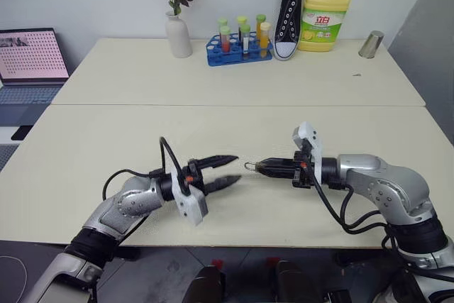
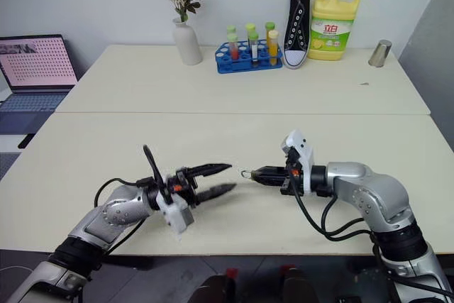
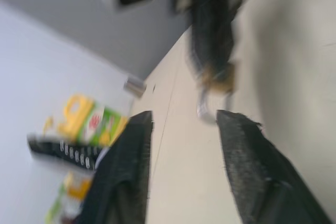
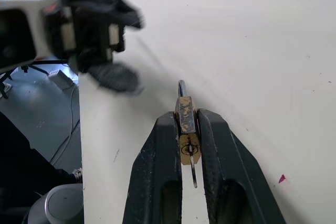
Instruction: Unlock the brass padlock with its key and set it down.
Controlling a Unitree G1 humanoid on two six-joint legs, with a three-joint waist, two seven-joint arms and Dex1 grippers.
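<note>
The brass padlock (image 4: 186, 115) is clamped between the fingers of my right gripper (image 1: 259, 167), which is shut on its golden body. Its thin silver shackle (image 1: 250, 167) pokes out past the fingertips toward my left gripper. A thin silver key (image 4: 193, 174) sticks out of the keyhole on the lock's end that faces the wrist. My left gripper (image 1: 237, 168) hovers well above the table, a short gap away from the shackle. Its two black fingers are open with nothing between them. In the left wrist view the padlock (image 3: 218, 80) appears blurred beyond the spread fingers.
Along the far table's back edge stand a white vase with flowers (image 1: 178, 33), a blue test-tube rack (image 1: 240, 47), a black shoe (image 1: 289, 12), a yellow detergent bottle (image 1: 326, 15) and a metal cup (image 1: 371, 44). A laptop (image 1: 28, 58) sits at far left.
</note>
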